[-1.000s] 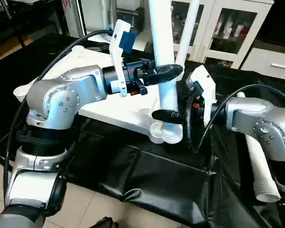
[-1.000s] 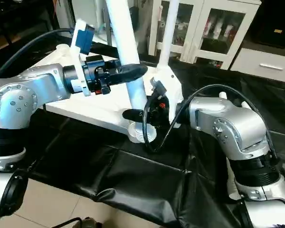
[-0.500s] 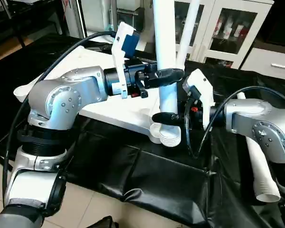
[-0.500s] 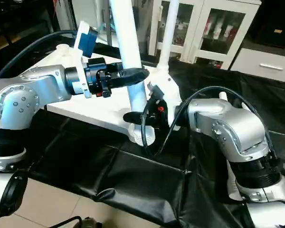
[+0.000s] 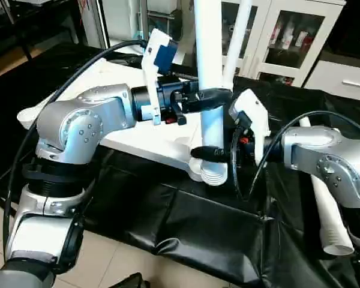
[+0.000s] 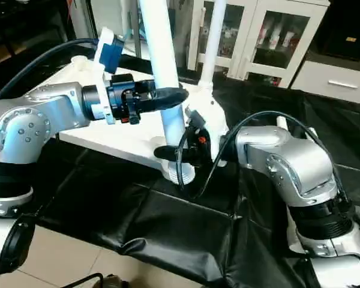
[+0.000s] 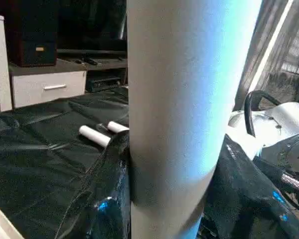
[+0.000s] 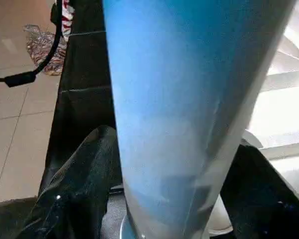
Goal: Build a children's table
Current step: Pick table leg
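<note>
The children's table's white plastic top [image 5: 138, 135] lies underside up, one long tapered white tube leg [image 5: 210, 90] upright beside its near corner socket [image 5: 211, 174]. The left gripper [image 5: 213, 96] clasps the leg high up; the right gripper [image 5: 209, 153] brackets its base, though whether those fingers press is unclear. The leg's upper end is cut off.

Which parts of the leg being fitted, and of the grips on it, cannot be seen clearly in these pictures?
- Upright leg: its upper end is cut off by the head view's top edge.
- Right gripper: its far finger is hidden behind the leg.
- Left gripper: the same.
</note>
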Tool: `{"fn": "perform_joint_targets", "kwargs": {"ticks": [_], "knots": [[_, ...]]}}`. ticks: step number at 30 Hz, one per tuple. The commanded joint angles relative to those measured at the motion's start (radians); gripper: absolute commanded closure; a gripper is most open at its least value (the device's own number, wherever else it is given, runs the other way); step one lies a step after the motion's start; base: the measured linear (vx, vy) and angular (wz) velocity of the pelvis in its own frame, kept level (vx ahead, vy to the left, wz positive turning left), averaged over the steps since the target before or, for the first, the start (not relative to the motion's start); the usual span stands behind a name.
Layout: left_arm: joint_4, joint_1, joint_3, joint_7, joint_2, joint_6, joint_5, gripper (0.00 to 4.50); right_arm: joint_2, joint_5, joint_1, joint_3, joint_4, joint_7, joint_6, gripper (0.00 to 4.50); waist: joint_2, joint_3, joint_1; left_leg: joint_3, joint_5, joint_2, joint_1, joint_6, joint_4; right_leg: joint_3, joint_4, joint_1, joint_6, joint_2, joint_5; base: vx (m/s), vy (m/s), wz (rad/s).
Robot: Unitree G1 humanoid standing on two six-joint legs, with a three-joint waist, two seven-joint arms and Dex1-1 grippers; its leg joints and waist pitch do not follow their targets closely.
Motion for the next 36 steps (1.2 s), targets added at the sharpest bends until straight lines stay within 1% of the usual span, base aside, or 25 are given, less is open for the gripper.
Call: {"fn": "perform_joint_targets", "kwargs": {"ticks": [1,5,7,8,10,12,15,17,20,21,24,25,27,29,30,33,34,35,36], "knots": [[-0.005,-0.035,-0.005,-0.012,0.008,-0.013,0.007,2.71,-0.009,-0.015,0.013,0.005,-0.002,0.002,-0.002,1.45,0.001,-0.075,0.003,0.002,-0.133,0.007,0.019,-0.048,-0.065,0.031,-0.059,0.055,-0.197,-0.043,-0.083,0.000,0.000,0.00],[-0.004,-0.036,-0.005,-0.017,0.007,-0.014,0.010,2.71,-0.011,-0.016,0.017,0.009,-0.006,0.004,0.003,1.45,-0.001,-0.075,0.003,0.002,-0.131,0.007,0.018,-0.048,-0.065,0.031,-0.059,0.056,-0.200,-0.043,-0.072,0.000,0.000,0.00],[-0.004,-0.036,-0.006,-0.019,0.006,-0.014,0.011,2.71,-0.009,-0.016,0.018,0.006,-0.007,0.002,0.003,1.45,0.001,-0.076,0.003,0.001,-0.130,0.007,0.018,-0.048,-0.065,0.030,-0.058,0.056,-0.202,-0.043,-0.069,0.000,0.000,0.00],[-0.005,-0.036,-0.006,-0.021,0.006,-0.013,0.012,2.71,-0.008,-0.016,0.018,0.005,-0.007,0.001,0.003,1.45,0.001,-0.075,0.002,0.002,-0.132,0.007,0.018,-0.048,-0.065,0.030,-0.059,0.056,-0.202,-0.043,-0.070,0.000,0.000,0.00],[-0.006,-0.035,-0.007,-0.024,0.005,-0.012,0.013,2.71,-0.005,-0.016,0.019,0.001,-0.005,0.001,0.001,1.74,0.000,-0.075,0.002,0.002,-0.142,0.007,0.019,-0.049,-0.065,0.030,-0.060,0.055,-0.200,-0.043,-0.086,0.000,0.000,0.00],[-0.006,-0.035,-0.007,-0.026,0.005,-0.011,0.013,2.71,-0.004,-0.015,0.018,-0.001,-0.003,0.001,-0.001,1.84,0.001,-0.075,0.002,0.001,-0.140,0.008,0.019,-0.049,-0.065,0.030,-0.060,0.056,-0.201,-0.043,-0.083,0.000,0.000,0.00],[-0.007,-0.035,-0.006,-0.028,0.004,-0.010,0.013,2.71,-0.002,-0.013,0.018,-0.004,-0.002,0.002,-0.001,2.19,0.000,-0.076,0.002,0.002,-0.134,0.007,0.019,-0.046,-0.064,0.030,-0.059,0.056,-0.204,-0.042,-0.069,0.000,0.000,0.00],[-0.008,-0.034,-0.005,-0.028,0.003,-0.009,0.012,2.71,0.002,-0.013,0.020,-0.006,-0.001,0.003,-0.002,2.24,0.001,-0.075,0.003,0.002,-0.136,0.008,0.019,-0.046,-0.065,0.030,-0.059,0.056,-0.204,-0.043,-0.072,0.000,0.000,0.00],[-0.011,-0.032,-0.003,-0.030,0.001,-0.007,0.011,2.71,0.007,-0.015,0.021,-0.007,0.000,0.003,-0.003,2.55,0.000,-0.076,0.002,0.002,-0.135,0.007,0.019,-0.046,-0.065,0.030,-0.059,0.056,-0.204,-0.043,-0.073,0.000,0.000,0.00],[-0.012,-0.031,-0.003,-0.031,0.001,-0.006,0.011,2.71,0.008,-0.015,0.022,-0.007,-0.001,0.003,-0.003,2.57,-0.002,-0.075,0.003,0.002,-0.134,0.007,0.019,-0.045,-0.065,0.030,-0.058,0.056,-0.204,-0.043,-0.074,0.000,0.000,0.00],[-0.013,-0.029,-0.001,-0.033,0.001,-0.004,0.011,2.71,0.012,-0.015,0.024,-0.009,0.000,0.000,-0.006,2.60,0.000,-0.075,0.003,0.002,-0.139,0.008,0.019,-0.046,-0.065,0.030,-0.059,0.055,-0.203,-0.044,-0.082,0.000,0.000,0.00],[-0.014,-0.028,0.000,-0.035,0.002,-0.003,0.010,2.71,0.014,-0.016,0.024,-0.010,0.000,-0.002,-0.008,2.61,0.001,-0.076,0.003,0.002,-0.133,0.008,0.019,-0.047,-0.065,0.030,-0.058,0.055,-0.204,-0.043,-0.071,0.000,0.000,0.00],[-0.013,-0.027,0.002,-0.031,0.003,-0.004,0.014,2.71,0.017,-0.019,0.024,-0.012,0.002,-0.005,-0.011,2.62,0.000,-0.076,0.003,0.002,-0.130,0.007,0.019,-0.046,-0.064,0.030,-0.058,0.056,-0.205,-0.043,-0.065,0.000,0.000,0.00],[-0.004,-0.028,0.008,-0.018,-0.002,0.005,0.012,2.01,0.018,-0.021,0.025,-0.015,0.003,-0.006,-0.013,2.63,-0.001,-0.075,0.003,0.002,-0.131,0.007,0.018,-0.046,-0.065,0.030,-0.058,0.056,-0.205,-0.043,-0.065,0.000,0.000,0.00],[0.001,-0.028,0.011,-0.014,-0.003,0.006,0.013,2.01,0.018,-0.023,0.024,-0.017,0.005,-0.007,-0.016,2.63,0.000,-0.076,0.003,0.002,-0.131,0.007,0.019,-0.047,-0.065,0.030,-0.057,0.056,-0.206,-0.044,-0.067,0.000,0.000,0.00],[0.008,-0.024,0.044,-0.005,-0.016,0.028,-0.022,1.92,0.023,-0.034,0.020,-0.030,0.020,-0.021,-0.026,2.63,0.000,-0.076,0.003,0.002,-0.133,0.007,0.019,-0.047,-0.064,0.030,-0.058,0.056,-0.209,-0.044,-0.067,0.000,0.000,0.00],[0.006,-0.020,0.052,-0.005,-0.015,0.032,-0.029,1.67,0.030,-0.039,0.015,-0.043,0.032,-0.036,-0.030,2.64,-0.002,-0.076,0.002,0.003,-0.131,0.006,0.018,-0.047,-0.063,0.030,-0.058,0.055,-0.210,-0.043,-0.066,0.000,0.000,0.00],[0.003,-0.014,0.057,-0.005,-0.012,0.035,-0.034,1.55,0.037,-0.045,0.010,-0.056,0.045,-0.050,-0.035,2.64,-0.004,-0.077,0.002,0.003,-0.128,0.006,0.018,-0.045,-0.064,0.030,-0.058,0.056,-0.210,-0.043,-0.068,0.000,0.000,0.00],[0.003,-0.014,0.057,-0.005,-0.012,0.035,-0.034,1.55,0.037,-0.045,0.010,-0.056,0.045,-0.050,-0.035,2.64,-0.004,-0.077,0.002,0.003,-0.128,0.006,0.018,-0.045,-0.064,0.030,-0.058,0.056,-0.210,-0.043,-0.068,0.000,0.000,0.00]]}}
